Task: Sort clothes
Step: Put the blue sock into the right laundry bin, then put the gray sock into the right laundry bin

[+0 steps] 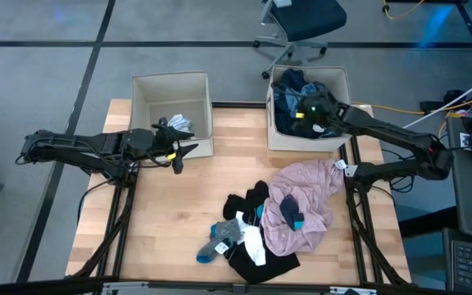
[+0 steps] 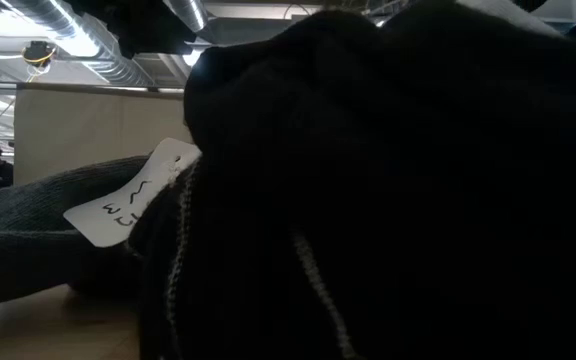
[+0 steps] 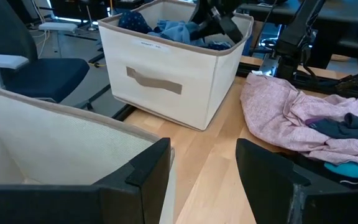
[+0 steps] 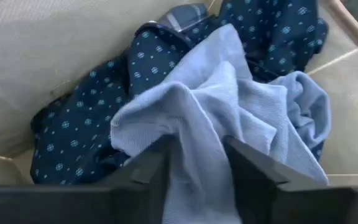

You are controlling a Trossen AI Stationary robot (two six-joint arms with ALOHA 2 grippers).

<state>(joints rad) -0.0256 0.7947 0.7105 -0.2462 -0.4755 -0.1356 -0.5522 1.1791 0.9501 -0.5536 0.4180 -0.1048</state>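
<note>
While the right gripper is lowered into the right box at the table's far edge, a pale blue garment lies between its parted fingers, over navy dotted fabric. To finish the drop well, the fingers should be kept wide and lifted straight up so no cloth is dragged out. The left gripper is held open beside the left box. A pink garment, black pieces and socks lie near the front edge.
</note>
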